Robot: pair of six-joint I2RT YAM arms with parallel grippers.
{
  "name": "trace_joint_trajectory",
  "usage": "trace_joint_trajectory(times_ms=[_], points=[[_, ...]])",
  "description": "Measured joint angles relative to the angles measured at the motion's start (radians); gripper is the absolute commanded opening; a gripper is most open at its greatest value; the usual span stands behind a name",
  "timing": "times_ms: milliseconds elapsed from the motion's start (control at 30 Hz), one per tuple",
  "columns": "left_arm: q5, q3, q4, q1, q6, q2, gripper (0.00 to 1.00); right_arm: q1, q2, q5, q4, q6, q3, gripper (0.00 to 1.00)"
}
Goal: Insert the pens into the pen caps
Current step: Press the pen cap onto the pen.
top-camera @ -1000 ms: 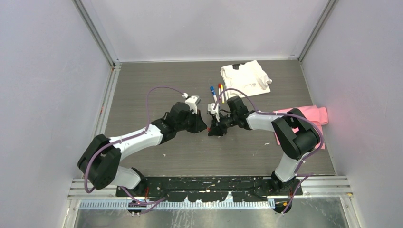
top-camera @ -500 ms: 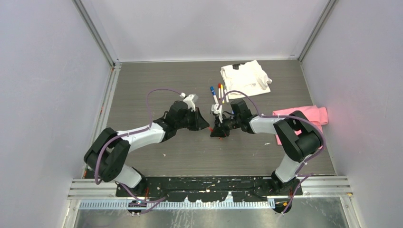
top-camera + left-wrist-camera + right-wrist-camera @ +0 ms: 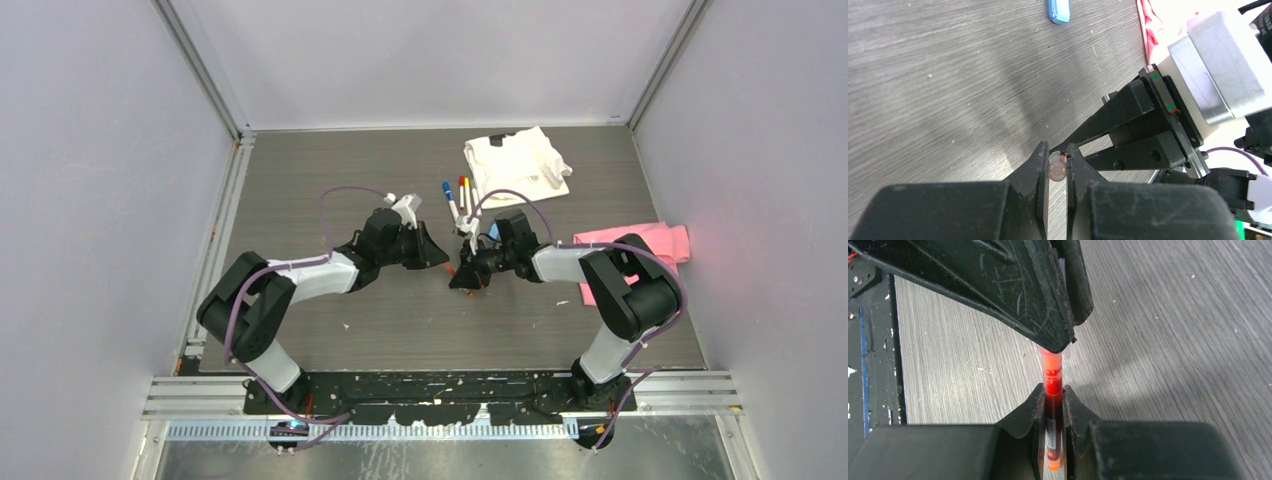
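Right claw (image 3: 1053,388) tightened on pen (image 3: 1053,372), label (image 3: 1050,439) illegible

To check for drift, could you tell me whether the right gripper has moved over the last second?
Yes. The right gripper has shifted a little to the right, toward the pink cloth, its jaws shut on a red pen.

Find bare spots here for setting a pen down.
Free: the far-left corner of the grey wooden table, beyond the left gripper, and the near strip before both arm bases. Crowded: the middle, where it meets the right gripper, and the right side: four white pens, a crumpled white cloth, a pink cloth.
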Motion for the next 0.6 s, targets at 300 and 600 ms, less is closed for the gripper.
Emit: trace_joint_trajectory(times_ms=[300, 600], points=[[0.073, -0.125, 0.058, 0.101, -0.184, -0.098, 0.24, 0.022, 0.000, -0.035, -0.135, -0.177, 0.084, 0.01], [0.115, -0.148, 0.018, 0.166, -0.246, -0.167, 0.48, 0.014, -0.030, -0.081, -0.138, -0.237, 0.121, 0.01]])
